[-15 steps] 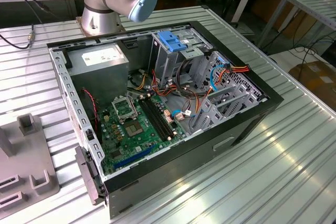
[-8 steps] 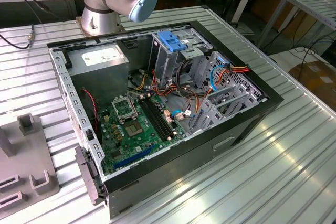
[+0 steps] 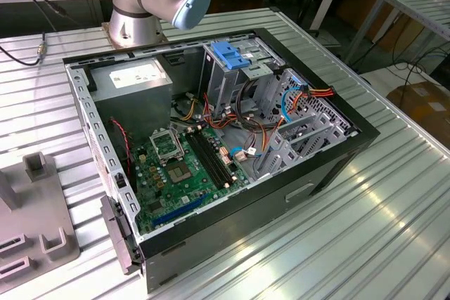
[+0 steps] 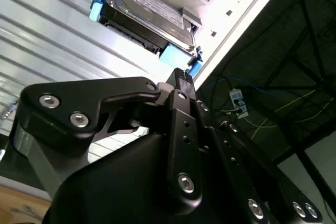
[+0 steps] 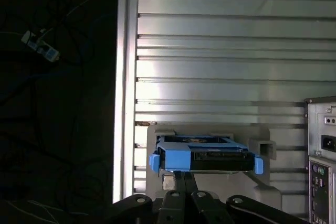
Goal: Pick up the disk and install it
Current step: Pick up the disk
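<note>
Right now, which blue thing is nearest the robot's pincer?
The disk with blue side rails, right at the pincer in both wrist views. The blue latch sits atop the cage inside the computer.

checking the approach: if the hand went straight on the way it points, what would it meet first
Probably the disk, whose blue-railed end faces the hand in the first wrist view. Nothing shows between them, though the depth is hard to judge.

No print can be read. The white label [image 3: 133, 74] on the power supply [image 3: 118, 96] and the disk [image 4: 152, 13] face are illegible.
</note>
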